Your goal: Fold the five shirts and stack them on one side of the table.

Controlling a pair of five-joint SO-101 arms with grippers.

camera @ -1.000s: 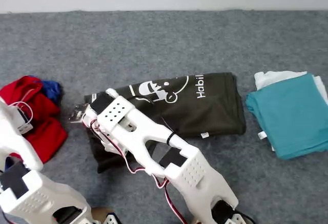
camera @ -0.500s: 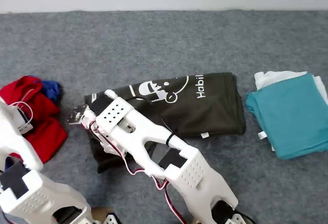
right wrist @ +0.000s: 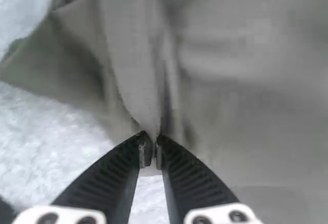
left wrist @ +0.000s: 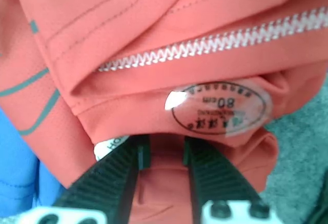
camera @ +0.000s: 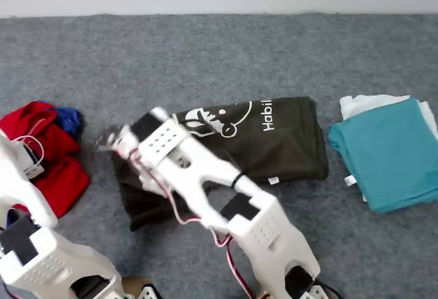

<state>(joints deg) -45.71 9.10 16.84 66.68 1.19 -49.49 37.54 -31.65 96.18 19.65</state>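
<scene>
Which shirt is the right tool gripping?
The dark olive shirt: the right tool pinches its fold. The red shirt is at the left tool; the teal shirt lies free.

Five shirts, red shirt (camera: 42,165), blue shirt (camera: 68,120), dark shirt (camera: 280,145), teal shirt (camera: 390,152), white shirt (camera: 366,103), two arms, left arm (camera: 41,261), right arm (camera: 205,176).
</scene>
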